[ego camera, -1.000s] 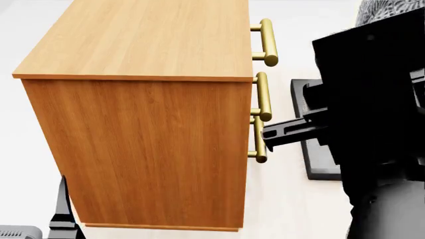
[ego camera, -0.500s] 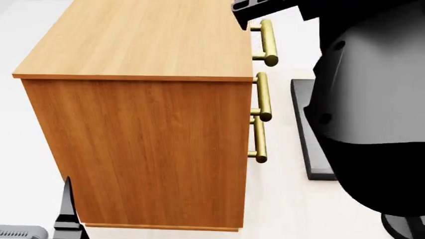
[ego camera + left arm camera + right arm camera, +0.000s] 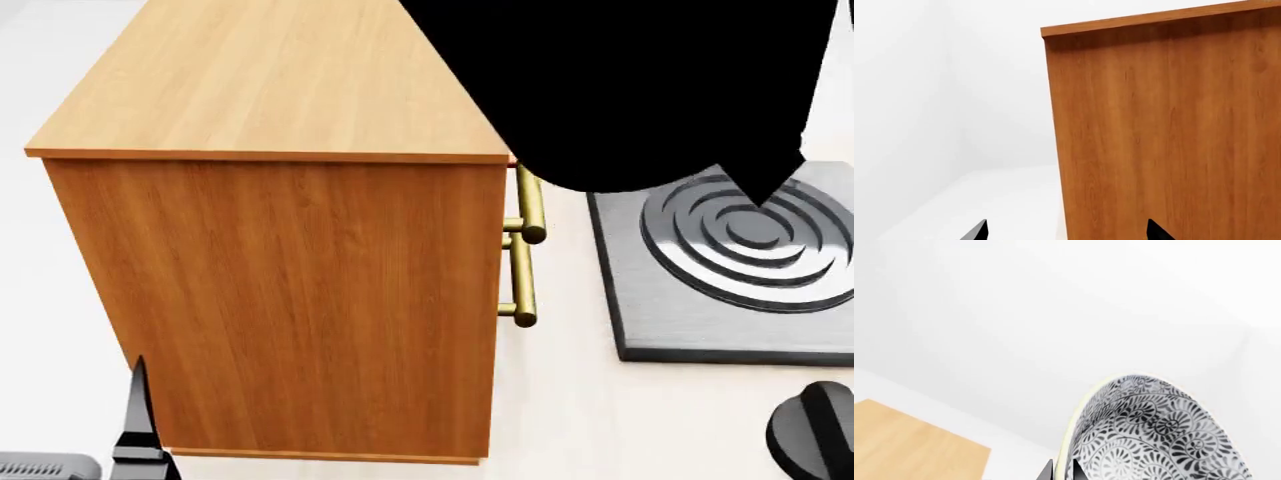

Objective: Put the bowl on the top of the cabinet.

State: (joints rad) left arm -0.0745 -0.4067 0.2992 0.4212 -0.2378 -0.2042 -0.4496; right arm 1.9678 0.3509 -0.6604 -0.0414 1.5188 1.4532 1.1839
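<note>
The deep round white bowl with a fine grey leaf pattern (image 3: 1157, 432) is pinched at its rim by the right pincer (image 3: 1062, 471), above the tall orange-brown wood-grain cabinet (image 3: 287, 260). The left pincer (image 3: 1064, 232) is spread beside the cabinet's side wall, gripping nothing.

In the head view a large black shape (image 3: 641, 90), too close to make out, blocks the cabinet's (image 3: 280, 300) far right corner, its uppermost handle and part of the ringed grey slab (image 3: 694, 300). The bowl (image 3: 1154, 435) shows only in the right wrist view, cut off at the picture's edge, hiding the right pincer's grip. Only two fingertips (image 3: 977, 231) of the left pincer show.
</note>
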